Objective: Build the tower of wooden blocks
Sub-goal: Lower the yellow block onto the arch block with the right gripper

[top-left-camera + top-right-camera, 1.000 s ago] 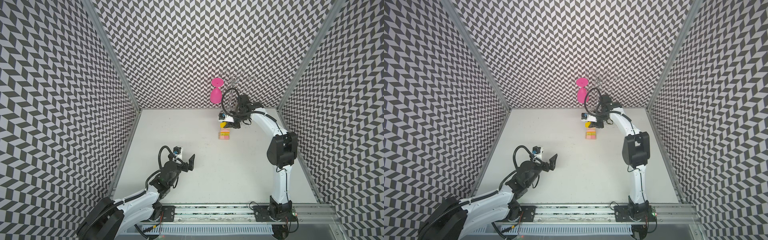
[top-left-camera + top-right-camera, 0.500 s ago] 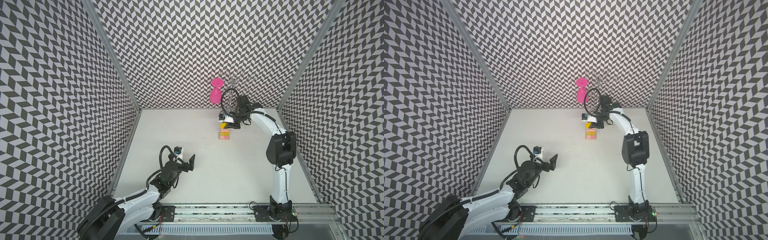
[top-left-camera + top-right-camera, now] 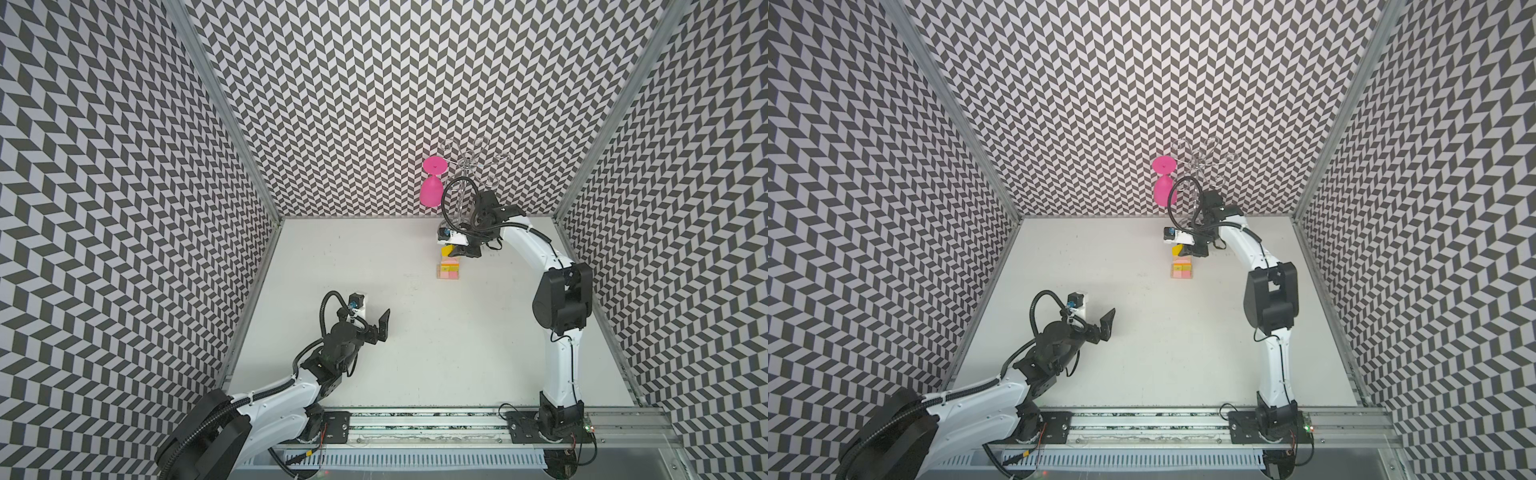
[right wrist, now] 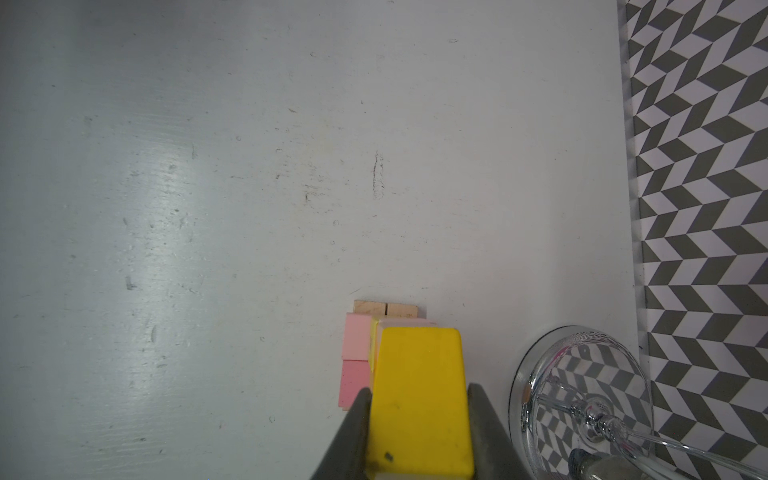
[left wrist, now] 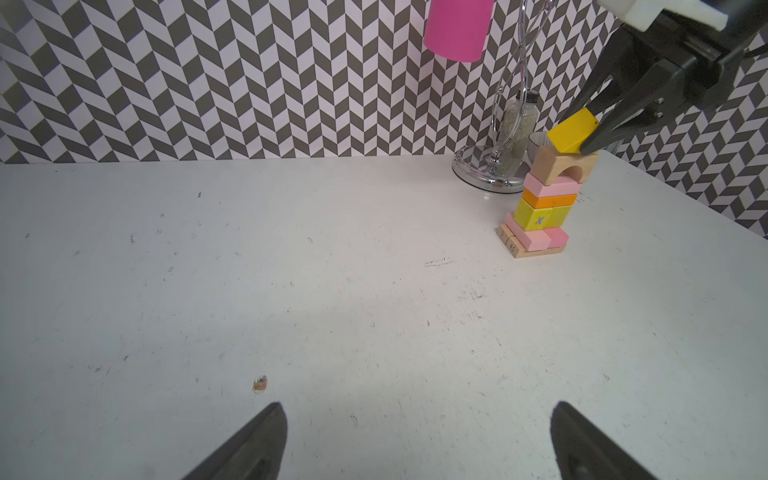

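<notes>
The tower [image 3: 449,269] [image 3: 1181,269] stands near the back wall right of centre. In the left wrist view it [image 5: 540,208] runs from tan bars at the base through pink, yellow, orange and pink layers to a tan arch [image 5: 547,166] on top. My right gripper [image 3: 457,250] [image 3: 1190,250] [image 5: 590,134] [image 4: 419,395] is shut on the yellow roof piece [image 5: 572,129] [image 4: 419,374]. It holds the piece tilted at the arch's top; I cannot tell whether they touch. My left gripper [image 3: 374,328] [image 3: 1098,326] [image 5: 417,411] is open and empty, low over bare table at the front left.
A chrome wire stand [image 3: 459,199] [image 5: 490,174] [image 4: 582,399] stands just behind the tower, with a magenta goblet [image 3: 431,191] [image 3: 1163,193] [image 5: 455,29] hanging from it. A small glass bottle [image 5: 517,124] sits at the stand's base. The patterned back wall is close behind.
</notes>
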You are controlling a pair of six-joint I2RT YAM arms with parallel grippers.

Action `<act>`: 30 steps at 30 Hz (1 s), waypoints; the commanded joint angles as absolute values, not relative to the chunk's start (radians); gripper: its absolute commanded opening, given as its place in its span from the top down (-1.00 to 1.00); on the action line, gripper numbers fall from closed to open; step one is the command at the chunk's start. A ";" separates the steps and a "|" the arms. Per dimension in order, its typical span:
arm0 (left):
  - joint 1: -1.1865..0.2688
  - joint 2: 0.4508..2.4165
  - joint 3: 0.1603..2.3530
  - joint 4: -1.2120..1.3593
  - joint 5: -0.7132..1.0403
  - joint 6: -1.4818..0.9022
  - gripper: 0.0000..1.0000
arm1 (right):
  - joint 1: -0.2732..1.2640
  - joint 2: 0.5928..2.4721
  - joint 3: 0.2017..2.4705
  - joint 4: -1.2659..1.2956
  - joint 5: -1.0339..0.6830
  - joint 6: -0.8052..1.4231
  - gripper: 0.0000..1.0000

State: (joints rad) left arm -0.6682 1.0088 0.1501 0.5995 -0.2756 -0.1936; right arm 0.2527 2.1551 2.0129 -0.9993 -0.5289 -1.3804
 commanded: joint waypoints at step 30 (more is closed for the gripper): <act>-0.690 1.026 0.192 0.606 -0.305 -0.176 -0.98 | 0.245 2.140 1.959 -0.934 -0.495 -1.359 0.16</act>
State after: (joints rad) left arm -0.6815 1.0222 0.1665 0.5987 -0.2943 -0.1864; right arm 0.2520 2.1548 1.9785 -0.9501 -0.5037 -1.3598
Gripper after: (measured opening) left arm 0.989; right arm 0.410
